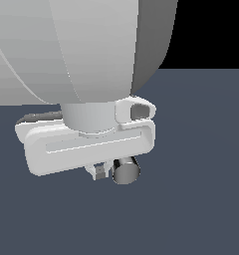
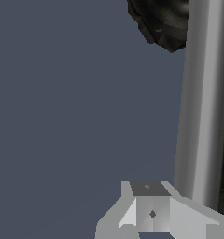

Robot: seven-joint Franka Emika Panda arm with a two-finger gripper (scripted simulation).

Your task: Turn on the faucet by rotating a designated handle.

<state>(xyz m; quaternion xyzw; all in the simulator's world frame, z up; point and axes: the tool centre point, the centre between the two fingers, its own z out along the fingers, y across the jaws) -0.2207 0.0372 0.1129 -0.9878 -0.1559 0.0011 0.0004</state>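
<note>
Dark blue-grey floor (image 1: 201, 164) filled the scene. White gripper (image 1: 102, 172) sat against the chrome handle (image 2: 205, 102), near the faucet's black ribbed base (image 2: 163, 21). Finger spread couldn't be told.

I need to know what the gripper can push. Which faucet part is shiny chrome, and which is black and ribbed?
The handle, a straight bar, is shiny chrome. The round base is black and ribbed.
</note>
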